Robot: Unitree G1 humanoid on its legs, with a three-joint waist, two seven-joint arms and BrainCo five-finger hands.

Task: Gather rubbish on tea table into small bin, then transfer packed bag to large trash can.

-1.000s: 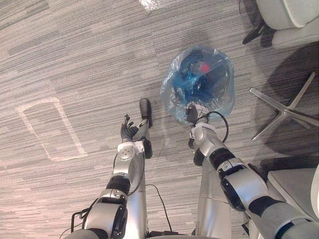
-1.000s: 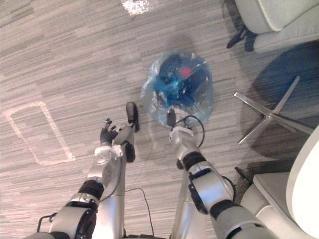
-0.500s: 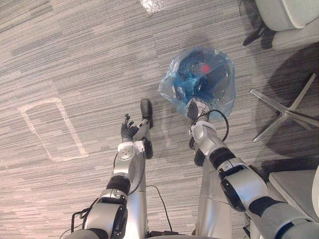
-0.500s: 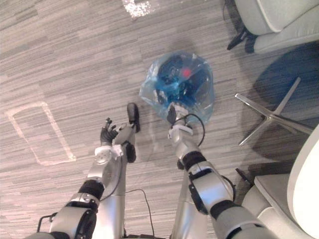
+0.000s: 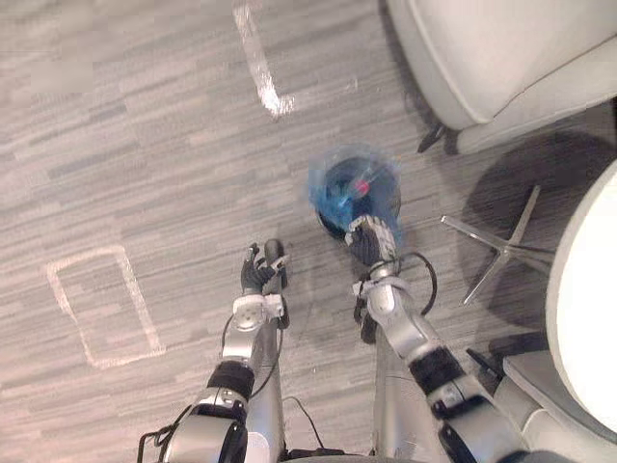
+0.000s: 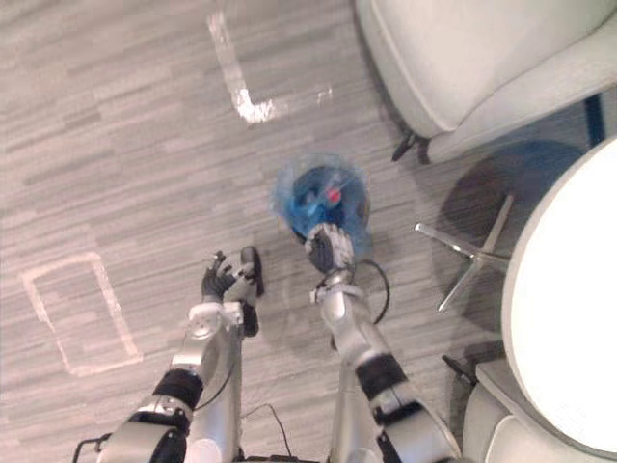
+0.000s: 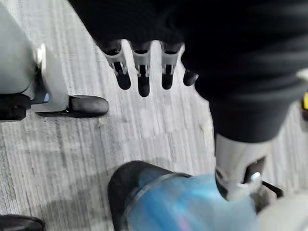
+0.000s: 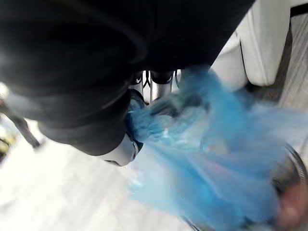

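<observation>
Since the right wrist view sits so close, the grip is best read there. The blue bag [image 8: 216, 168] is bunched right up against the right hand [image 6: 328, 249], and a gathered fold of its plastic is squeezed between the curled fingers [image 8: 155, 77] and the thumb side of the palm. So the fingers are closed on the bag's near edge, not just laid against it. The rest of the plastic is spread out past the fingertips, away from the wrist.

From the head views the bag is seen sitting in the small bin [image 7: 121, 185] on the carpeted floor [image 5: 145, 125], with the plastic folded out over the bin's rim. Something red [image 5: 363, 183] can be made out inside the bag, plus darker stuff that can't be identified. The bin is placed just beyond the right hand, between a taped corner mark [image 5: 260, 72] and a star-shaped table base [image 5: 501, 249]. A pale armchair [image 5: 501, 48] is found beyond it, and a white round tabletop [image 6: 569, 309] off to the right.

The left hand [image 5: 257, 276] is held apart from the bag, above bare carpet, with nothing in it. Its fingers [image 7: 143, 79] are seen loose and nearly straight, so it's open. A taped rectangle [image 5: 101, 304] is marked on the floor to its left.
</observation>
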